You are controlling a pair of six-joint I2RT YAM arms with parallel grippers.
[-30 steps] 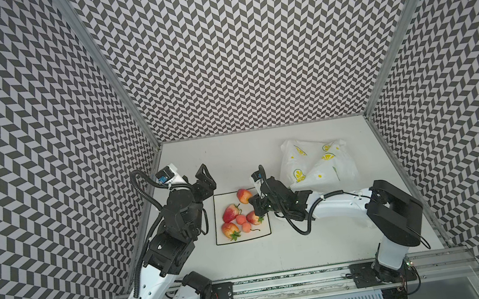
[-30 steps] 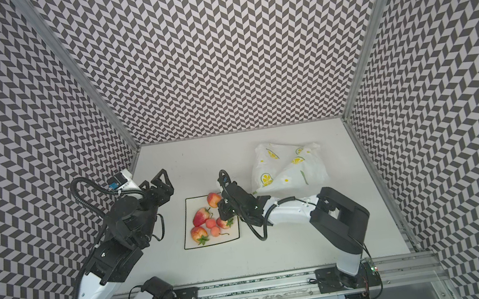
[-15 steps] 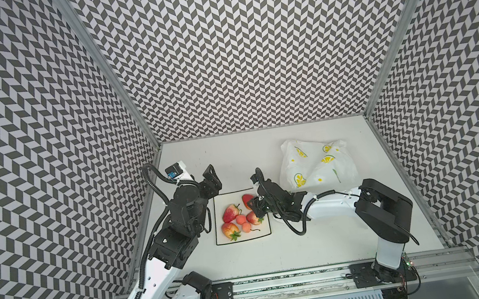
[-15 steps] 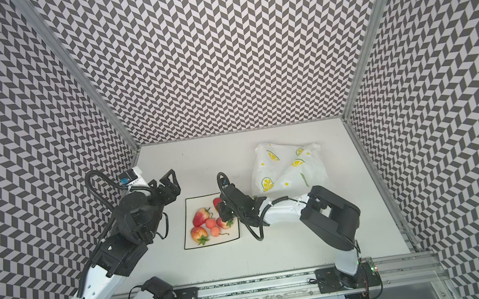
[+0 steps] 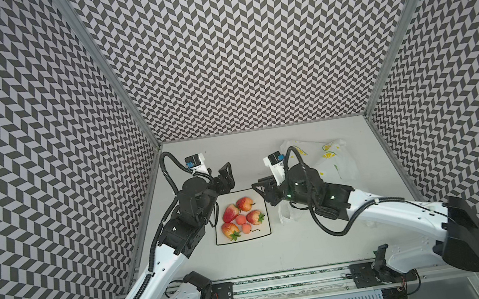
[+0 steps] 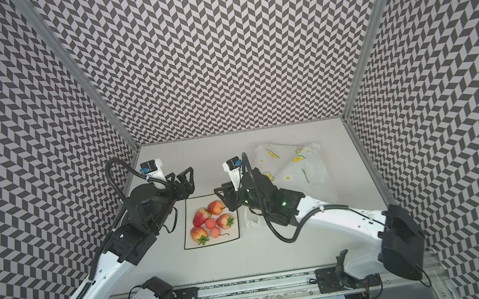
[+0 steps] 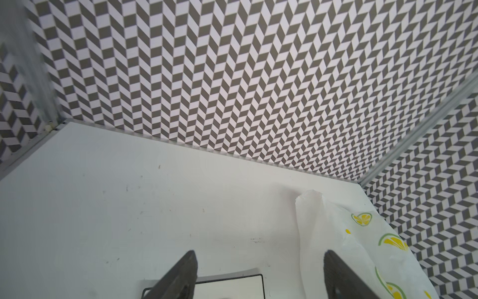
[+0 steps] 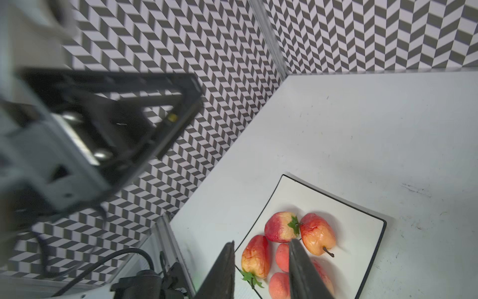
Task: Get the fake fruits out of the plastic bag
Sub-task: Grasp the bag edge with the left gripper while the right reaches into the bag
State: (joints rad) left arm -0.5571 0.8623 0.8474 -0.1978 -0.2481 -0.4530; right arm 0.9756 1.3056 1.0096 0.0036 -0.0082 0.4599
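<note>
Right claw [image 5: 258, 184] opened; label [image 5: 277, 167] seemingly unreadable.

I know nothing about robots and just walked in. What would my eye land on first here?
The black-and-white zigzag walls strike first. Then the brightest colour: the fake fruits, red and yellow, clustered on a square white plate mid-table, with the left gripper and right gripper open by its far edge. The plastic bag, printed with lemons, lies crumpled on the right side of the table.
</note>
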